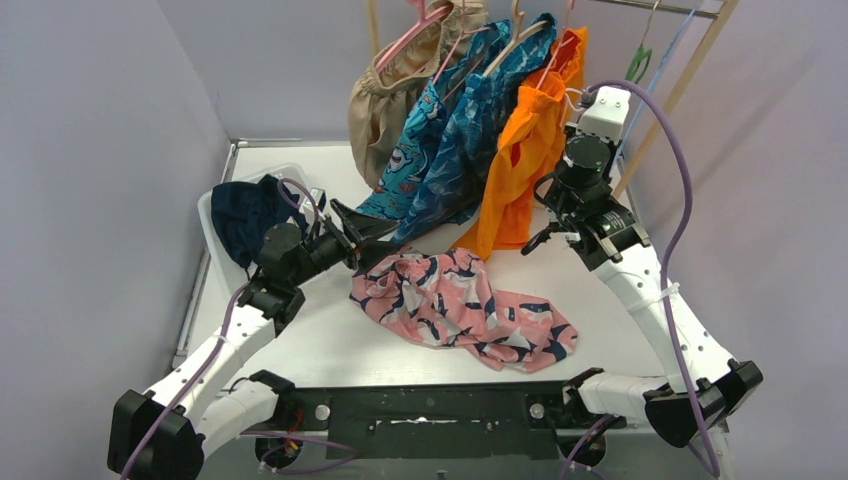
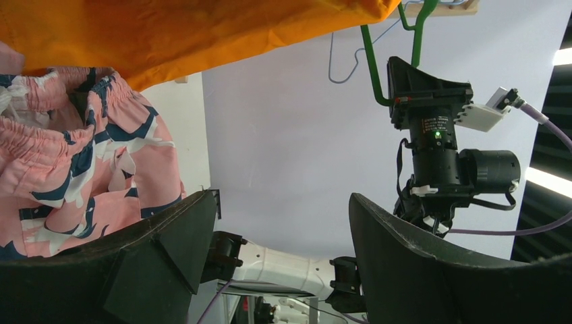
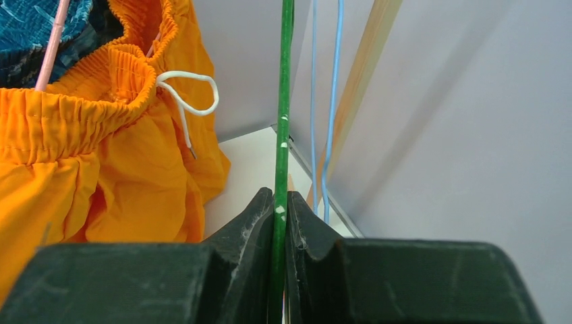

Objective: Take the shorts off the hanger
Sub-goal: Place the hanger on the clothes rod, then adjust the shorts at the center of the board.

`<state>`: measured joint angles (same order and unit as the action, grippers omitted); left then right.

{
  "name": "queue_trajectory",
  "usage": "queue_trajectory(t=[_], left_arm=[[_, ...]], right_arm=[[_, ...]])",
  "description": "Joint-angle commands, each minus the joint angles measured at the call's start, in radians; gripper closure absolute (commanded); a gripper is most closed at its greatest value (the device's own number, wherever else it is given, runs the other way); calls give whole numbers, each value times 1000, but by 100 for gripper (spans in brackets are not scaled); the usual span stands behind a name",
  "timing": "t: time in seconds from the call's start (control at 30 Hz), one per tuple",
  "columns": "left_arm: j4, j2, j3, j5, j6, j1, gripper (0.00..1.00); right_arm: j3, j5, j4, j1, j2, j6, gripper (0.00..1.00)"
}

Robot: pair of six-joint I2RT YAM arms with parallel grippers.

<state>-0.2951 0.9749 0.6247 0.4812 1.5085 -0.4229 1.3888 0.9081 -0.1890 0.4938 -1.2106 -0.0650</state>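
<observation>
**Left claw (image 2: pixel 282 197), from its own wrist.** Its two dark fingers (image 2: pixel 168 236) stand wide apart, with nothing between them. The pink shorts with navy shark print (image 2: pixel 74 162) lie bunched just above the claw's finger on the view's left side, elastic waistband showing. The orange shorts (image 2: pixel 202 27) hang above the claw across the top of the view, their lower edge overlapping the pink pair. The right arm (image 2: pixel 438 155) stands above the claw's other finger, black, with a small green light and a purple cable (image 2: pixel 539 118). A green hanger (image 2: pixel 369 64) rises from its upper end. A thin blue wire hanger (image 2: pixel 335 67) hangs between the green hanger and the orange shorts. A pale wall (image 2: pixel 290 135) fills the space beyond the claw's gap.
</observation>
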Motion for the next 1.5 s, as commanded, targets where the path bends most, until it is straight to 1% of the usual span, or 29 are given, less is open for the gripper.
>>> queue_trajectory(t=[0.0, 0.13, 0.33, 0.4, 0.5, 0.53, 0.63, 0.73, 0.87, 0.97, 1.03, 1.07, 1.17, 1.27, 1.3, 1.33, 1.37, 1.47], left_arm=[[-71, -12, 2, 20, -5, 7, 28], [-74, -14, 0, 18, -1, 7, 28], [-82, -13, 0, 28, -5, 7, 28], [-82, -14, 3, 35, -14, 7, 28], [-73, -13, 8, 38, -33, 7, 28], [-67, -14, 13, 40, -44, 6, 28], [-11, -12, 42, 49, -101, 4, 28], [85, -10, 88, 44, -201, 2, 26], [195, -1, 118, 22, -306, -12, 25], [286, 11, 130, -7, -367, -34, 24], [312, 14, 124, -37, -384, -55, 24], [319, 16, 119, -49, -388, -67, 24], [336, 29, 110, -91, -390, -110, 24], [331, 54, 113, -111, -388, -145, 24], [330, 62, 116, -113, -387, -153, 24], [329, 68, 122, -114, -389, -158, 24], [330, 75, 123, -117, -389, -160, 24], [334, 73, 124, -129, -389, -163, 24]], right_arm=[[68, -49, 1, -23, -7, 21, 100], [59, -63, -31, -35, -11, 46, 100], [41, -78, -128, -37, 10, 149, 99], [57, -101, -163, -37, 23, 178, 86], [94, -168, -225, -37, 44, 230, 47], [106, -200, -246, -37, 56, 247, 38], [118, -315, -300, -37, 111, 292, 22], [96, -426, -350, -37, 177, 333, 13], [30, -557, -397, -36, 290, 408, 9], [-54, -674, -404, -37, 388, 456, 7], [-108, -767, -412, -37, 439, 482, 6], [-132, -836, -413, -37, 458, 486, 6], [-207, -1038, -406, -35, 475, 505, 8], [-282, -1177, -403, -29, 426, 535, 14], [-304, -1190, -405, -15, 401, 541, 16], [-323, -1166, -406, 13, 375, 541, 17], [-337, -1097, -411, 60, 352, 543, 16], [-324, -818, -476, 265, 250, 524, 14]])
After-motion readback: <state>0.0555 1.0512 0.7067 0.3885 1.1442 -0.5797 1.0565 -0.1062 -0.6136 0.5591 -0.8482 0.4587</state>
